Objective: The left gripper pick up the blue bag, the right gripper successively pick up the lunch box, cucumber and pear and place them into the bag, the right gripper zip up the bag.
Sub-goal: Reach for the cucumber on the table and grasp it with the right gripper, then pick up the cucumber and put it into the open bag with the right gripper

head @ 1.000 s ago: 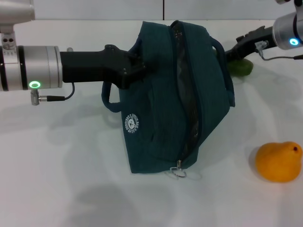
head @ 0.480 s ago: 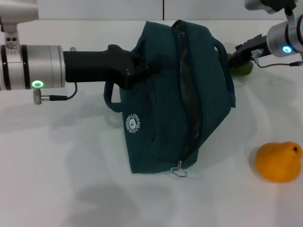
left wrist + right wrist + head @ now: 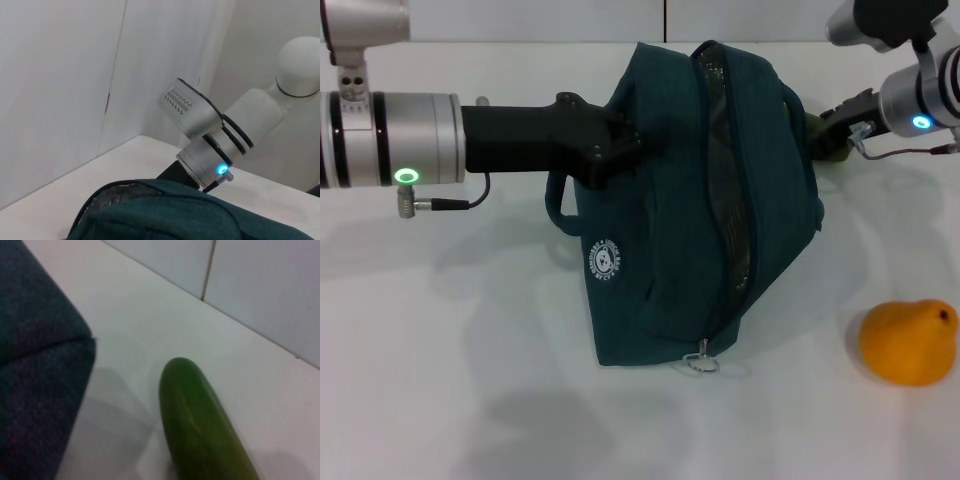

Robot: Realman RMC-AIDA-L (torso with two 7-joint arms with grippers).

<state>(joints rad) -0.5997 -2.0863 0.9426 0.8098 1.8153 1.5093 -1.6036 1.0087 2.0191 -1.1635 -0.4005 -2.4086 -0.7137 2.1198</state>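
The left hand is pinching the blue bag upright on the worktop, while the right hand, grip unclear, is hovering over the cucumber.

The left arm ends in a brushed silver cylinder with black rings, a glowing green ring light and a small metal plug trailing a thin black cable; its gripper body is matt black and angular; the right arm is silver too, with a blue light, a zigzag marking, a rounded white joint and what seems a thin cable.
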